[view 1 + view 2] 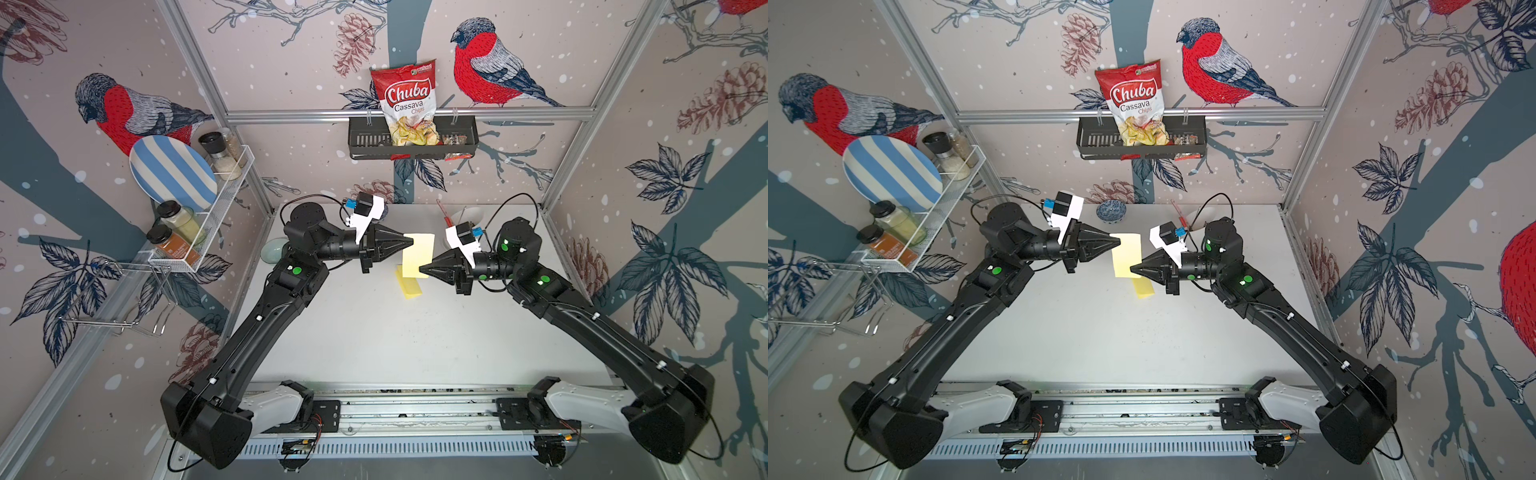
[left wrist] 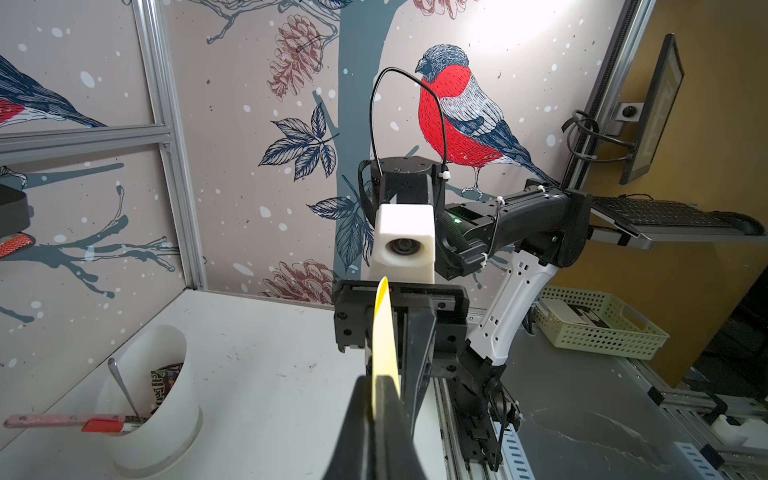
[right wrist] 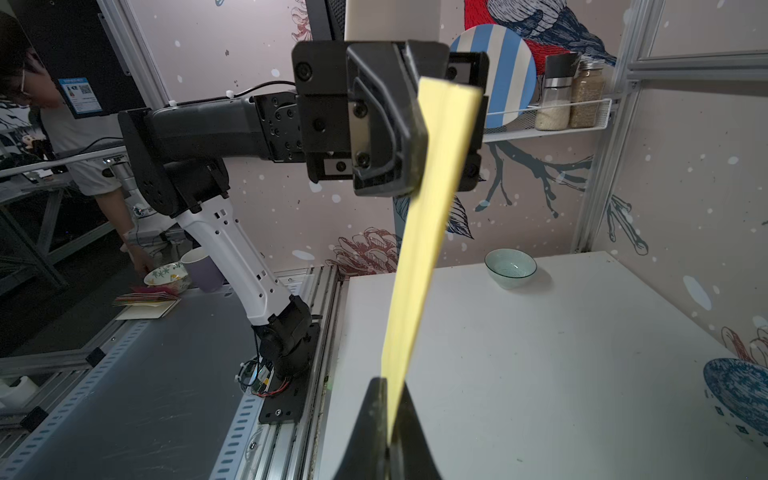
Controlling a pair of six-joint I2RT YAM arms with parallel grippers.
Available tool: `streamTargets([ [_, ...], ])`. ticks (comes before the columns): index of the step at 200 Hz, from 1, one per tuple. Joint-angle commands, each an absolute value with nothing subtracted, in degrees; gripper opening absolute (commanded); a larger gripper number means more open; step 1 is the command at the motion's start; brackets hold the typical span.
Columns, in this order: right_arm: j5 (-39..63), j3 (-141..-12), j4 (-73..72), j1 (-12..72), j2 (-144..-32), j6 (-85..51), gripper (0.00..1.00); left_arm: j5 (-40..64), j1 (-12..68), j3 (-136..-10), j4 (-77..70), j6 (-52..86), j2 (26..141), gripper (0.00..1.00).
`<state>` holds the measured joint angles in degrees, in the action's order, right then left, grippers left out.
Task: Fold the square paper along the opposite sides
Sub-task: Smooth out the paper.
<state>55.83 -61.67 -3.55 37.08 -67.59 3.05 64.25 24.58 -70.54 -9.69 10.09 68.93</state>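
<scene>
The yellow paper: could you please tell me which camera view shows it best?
The top views show it best: in both, the yellow paper shows its broad face, pinched at opposite edges by the left hand and the right hand. Each wrist view shows it nearly edge-on, only a narrow strip.

Paper matt, smooth; table matt white, scuffed; chip bag glossy, probably plastic film.

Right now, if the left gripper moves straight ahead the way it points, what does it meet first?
Beyond the yellow paper it pinches, the left gripper would probably meet the right gripper, which faces it holding the same sheet; depth is unclear.
</scene>
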Motion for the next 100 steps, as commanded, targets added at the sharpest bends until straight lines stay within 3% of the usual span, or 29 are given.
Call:
streamTargets([
  [1,55.54,-61.02,-3.69,37.12,-66.91,3.95,0.20,63.49,24.62,-71.20,-10.99,9.14,68.87,0.00],
  [5,55.48,-60.92,-3.82,37.11,-66.88,3.87,0.16,63.48,24.62,-71.32,-10.99,9.21,68.83,0.00],
  [11,55.21,-60.76,-3.87,37.07,-66.88,3.71,0.00,63.46,24.66,-71.40,-10.95,9.10,68.79,0.00],
  [52,55.20,-59.33,-5.88,36.92,-66.09,2.66,0.00,63.33,24.61,-71.68,-10.24,8.88,68.70,0.00],
  [61,55.26,-59.09,-5.85,36.93,-65.88,2.94,0.14,63.28,24.65,-71.76,-10.20,8.70,68.65,0.00],
  [68,55.15,-58.98,-5.89,36.87,-65.88,2.86,0.16,63.28,24.61,-71.80,-10.20,8.70,68.68,0.00],
  [72,55.13,-58.91,-5.89,36.79,-65.88,2.77,0.12,63.28,24.63,-71.86,-10.17,8.67,68.60,0.00],
  [76,55.15,-58.89,-5.89,36.82,-65.92,2.73,0.00,63.22,24.61,-71.84,-10.15,8.62,68.59,0.00],
  [100,55.98,-58.63,-5.71,36.79,-65.83,2.76,0.00,63.02,24.61,-71.89,-10.04,8.53,68.33,0.00],
])
